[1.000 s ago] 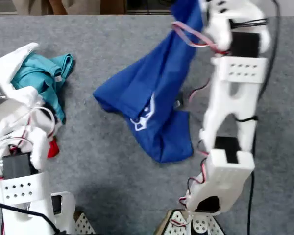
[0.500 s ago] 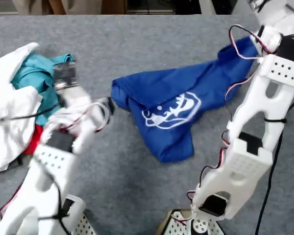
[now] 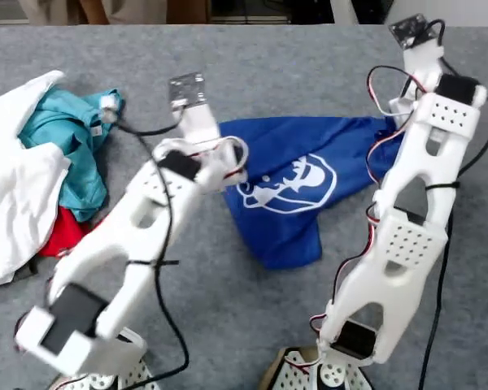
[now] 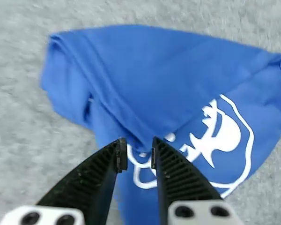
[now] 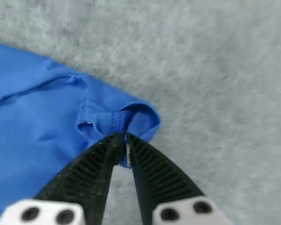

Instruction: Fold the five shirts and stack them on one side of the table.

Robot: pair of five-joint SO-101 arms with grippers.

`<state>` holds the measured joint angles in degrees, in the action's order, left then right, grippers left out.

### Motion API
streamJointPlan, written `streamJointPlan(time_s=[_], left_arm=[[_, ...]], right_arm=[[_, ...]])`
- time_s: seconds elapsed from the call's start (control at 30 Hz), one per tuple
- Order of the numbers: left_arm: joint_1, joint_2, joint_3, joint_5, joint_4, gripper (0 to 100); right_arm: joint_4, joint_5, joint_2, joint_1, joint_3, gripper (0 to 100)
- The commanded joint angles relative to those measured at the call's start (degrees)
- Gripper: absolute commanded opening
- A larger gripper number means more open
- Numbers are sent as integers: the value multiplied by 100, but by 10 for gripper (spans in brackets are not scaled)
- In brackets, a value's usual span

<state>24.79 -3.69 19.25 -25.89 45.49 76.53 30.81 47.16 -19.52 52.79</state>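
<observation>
Blue shirt [image 3: 325, 138] lay rumpled on the worktop [image 3: 228, 325], one edge pinched in the closed right gripper [image 5: 126, 143], its print [image 4: 220, 136] just beneath the left gripper [image 4: 135, 153], which was barely parted and empty. So slight a pinch could have slipped under any pull, and the narrow left gap might have missed the folds.

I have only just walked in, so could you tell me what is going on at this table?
Two arms are at a blue shirt lying on the grey table. The right end effector pinches its edge; the left end effector hovers open over the other end, by the white print. A heap of other shirts lies unfolded at the table's left side.
</observation>
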Motion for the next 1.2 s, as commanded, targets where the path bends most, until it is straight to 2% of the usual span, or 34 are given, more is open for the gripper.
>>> streamJointPlan(time_s=[0.0, 0.2, 0.53, 0.83, 0.97, 1.17], left_arm=[[202, 382, -853, -448, 264, 103], [202, 1358, -2145, -1240, 1248, 103], [202, 2976, -4782, -1881, 3385, 104], [211, 4084, -6497, -2154, 4255, 111], [211, 4435, -6901, -2400, 4563, 171], [369, 4673, -7376, -2462, 4967, 174]], right_arm=[[-264, -352, 233, -31, 57, 4], [-651, -686, 716, -40, 75, 4], [-712, -677, 901, -48, 277, 4], [-703, -677, 1130, -40, 576, 4], [-703, -677, 1130, -40, 576, 4], [-703, -677, 1130, -31, 576, 4]])
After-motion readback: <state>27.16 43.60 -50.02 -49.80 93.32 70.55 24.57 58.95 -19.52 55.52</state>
